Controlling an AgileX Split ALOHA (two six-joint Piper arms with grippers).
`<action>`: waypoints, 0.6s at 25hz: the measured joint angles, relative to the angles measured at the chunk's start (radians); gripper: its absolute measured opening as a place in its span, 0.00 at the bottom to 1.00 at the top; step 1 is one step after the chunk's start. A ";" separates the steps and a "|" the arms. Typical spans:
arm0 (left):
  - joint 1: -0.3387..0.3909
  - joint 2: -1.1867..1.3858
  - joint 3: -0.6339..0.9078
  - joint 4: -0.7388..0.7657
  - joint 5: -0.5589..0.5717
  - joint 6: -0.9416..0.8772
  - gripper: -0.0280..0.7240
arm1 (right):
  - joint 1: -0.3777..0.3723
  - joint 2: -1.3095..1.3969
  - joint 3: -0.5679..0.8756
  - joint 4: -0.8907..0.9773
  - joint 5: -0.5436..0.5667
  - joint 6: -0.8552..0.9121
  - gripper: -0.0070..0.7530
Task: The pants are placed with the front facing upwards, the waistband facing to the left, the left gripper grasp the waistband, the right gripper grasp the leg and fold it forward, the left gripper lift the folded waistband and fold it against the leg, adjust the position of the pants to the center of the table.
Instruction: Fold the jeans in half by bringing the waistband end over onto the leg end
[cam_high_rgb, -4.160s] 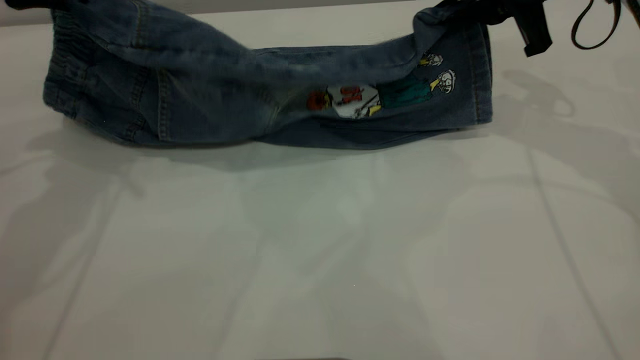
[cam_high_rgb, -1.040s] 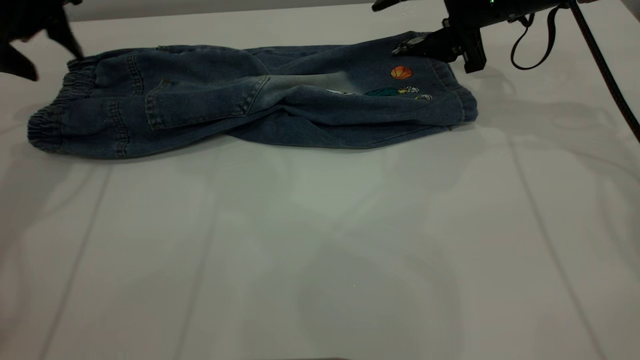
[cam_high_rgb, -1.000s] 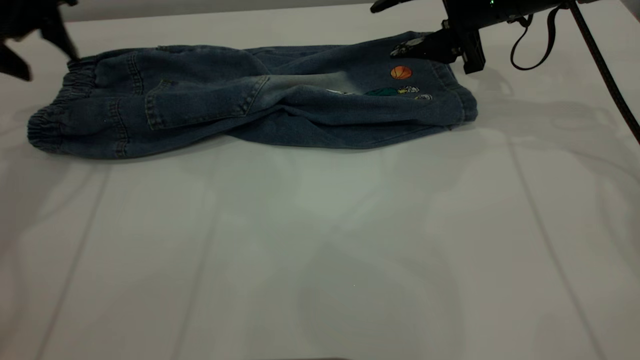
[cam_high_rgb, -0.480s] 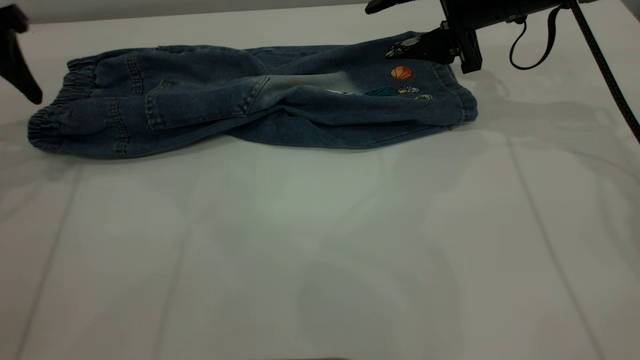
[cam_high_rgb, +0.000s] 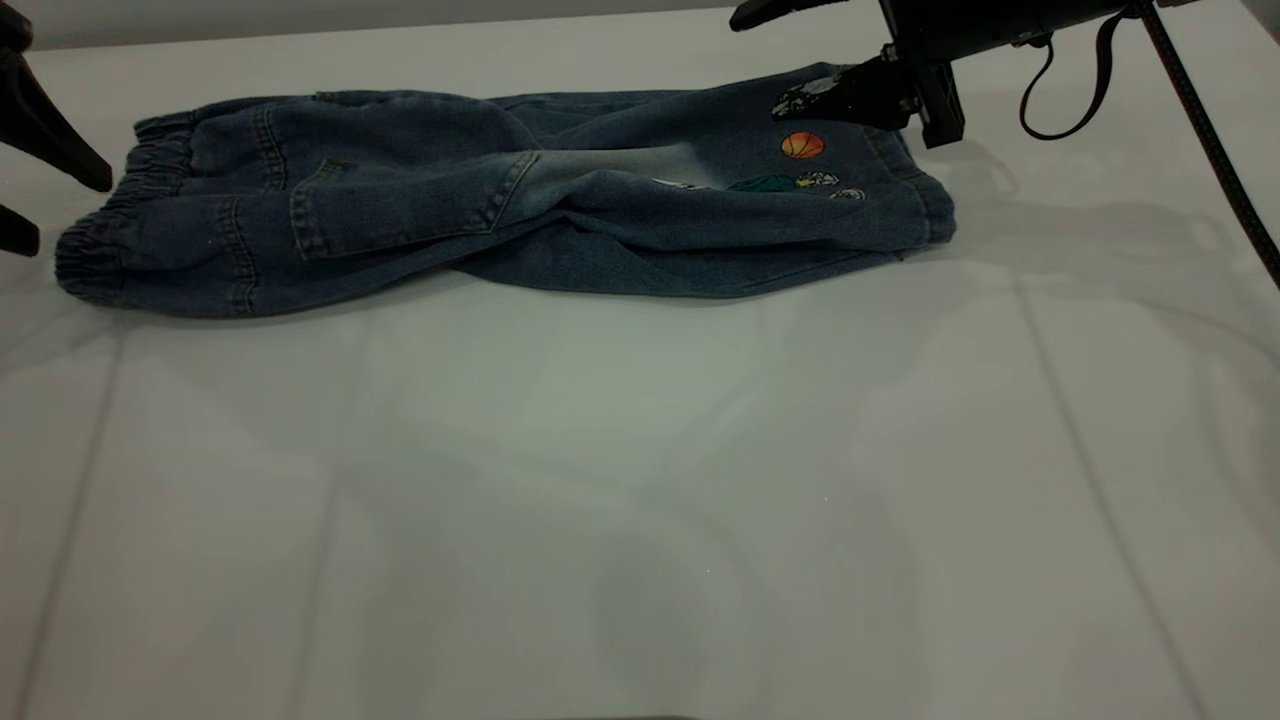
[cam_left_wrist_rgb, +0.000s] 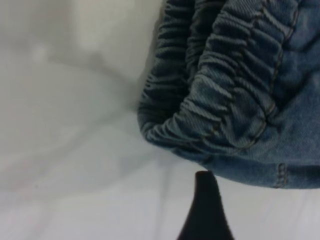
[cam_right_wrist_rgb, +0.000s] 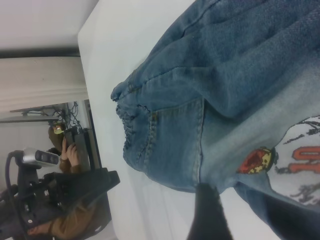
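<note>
The blue denim pants (cam_high_rgb: 500, 205) lie folded lengthwise across the far part of the white table (cam_high_rgb: 640, 480). Their gathered waistband (cam_high_rgb: 100, 250) points left, and the leg end with an orange ball print (cam_high_rgb: 803, 146) points right. My left gripper (cam_high_rgb: 70, 215) is open at the far left, just off the waistband and not touching it. In the left wrist view one finger (cam_left_wrist_rgb: 206, 212) points at the waistband (cam_left_wrist_rgb: 210, 100). My right gripper (cam_high_rgb: 756, 62) is open over the leg end, its lower finger (cam_high_rgb: 850, 95) on the cloth. The right wrist view shows the pants (cam_right_wrist_rgb: 225, 100) beyond one finger (cam_right_wrist_rgb: 207, 212).
A black cable (cam_high_rgb: 1205, 130) runs from the right arm down the table's right side. In the right wrist view, the left arm (cam_right_wrist_rgb: 60, 192) and a seated person's brown sleeve (cam_right_wrist_rgb: 75, 222) show beyond the table's far end.
The pants, held up earlier, now lie flat, released. My left gripper left the waistband's far corner and moved down to the waistband's left end. The right gripper barely moved.
</note>
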 joint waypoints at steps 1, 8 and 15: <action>0.001 0.000 0.000 0.000 -0.002 0.004 0.72 | 0.000 0.000 0.000 0.000 0.000 0.000 0.56; 0.001 0.037 0.000 0.001 -0.003 -0.089 0.78 | 0.000 0.000 0.000 -0.017 0.001 0.000 0.56; 0.001 0.111 0.000 -0.015 -0.043 -0.108 0.78 | 0.000 0.000 0.000 -0.038 0.020 0.000 0.56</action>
